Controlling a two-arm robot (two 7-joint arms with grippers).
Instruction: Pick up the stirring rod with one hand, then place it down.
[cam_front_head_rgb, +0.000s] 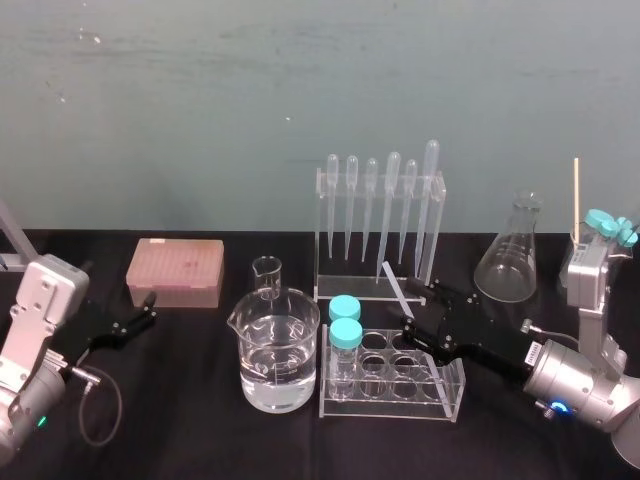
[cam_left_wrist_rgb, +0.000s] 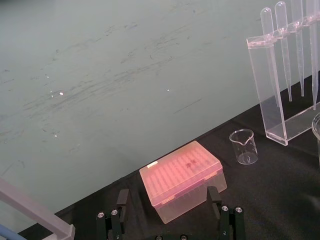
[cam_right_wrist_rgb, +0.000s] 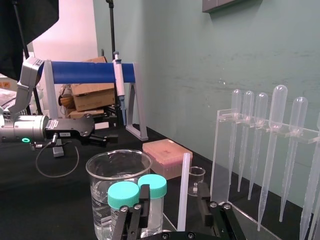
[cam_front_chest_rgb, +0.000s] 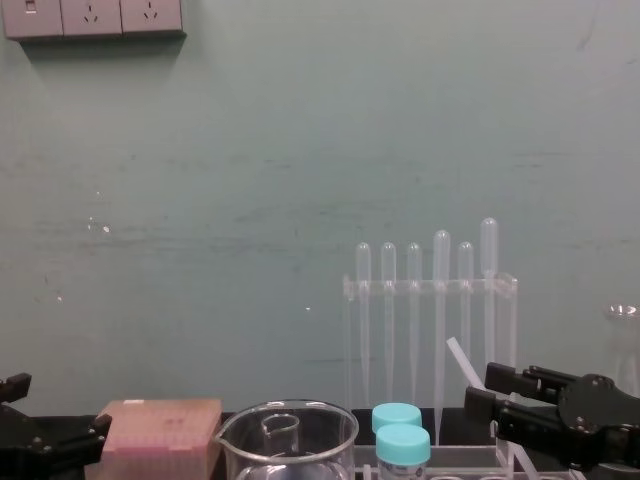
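at the far left of the black table (cam_front_head_rgb: 180, 420), the left gripper (cam_front_head_rgb: 150, 305) is hanging low with its fingers (cam_left_wrist_rgb: 120, 207) spread apart, gripping nothing, and pointing toward a pink tip box (cam_front_head_rgb: 175, 272) just ahead of it. to the right of the box, a small empty beaker (cam_front_head_rgb: 267, 275) is standing behind a large beaker (cam_front_head_rgb: 275, 360) that is holding clear liquid. next to that, two teal-capped vials (cam_front_head_rgb: 345, 322) are sitting in the left end of a clear tube rack (cam_front_head_rgb: 440, 400). behind the tube rack, a clear pipette rack (cam_front_head_rgb: 365, 292) is carrying a row of bulb-topped pipettes (cam_front_head_rgb: 392, 200) against the green wall. in front of the pipette rack, the stirring rod (cam_front_head_rgb: 397, 283) is standing tilted, its upper end leaning toward the pipettes and its lower end running down into the tube rack. the right gripper (cam_front_head_rgb: 420, 310) is reaching in from the right over the tube rack and opening its black fingers (cam_right_wrist_rgb: 206, 210) around the rod, with the rod (cam_right_wrist_rgb: 184, 192) rising from between them. farther right, an empty conical flask (cam_front_head_rgb: 510, 255) is standing well apart from the rod.
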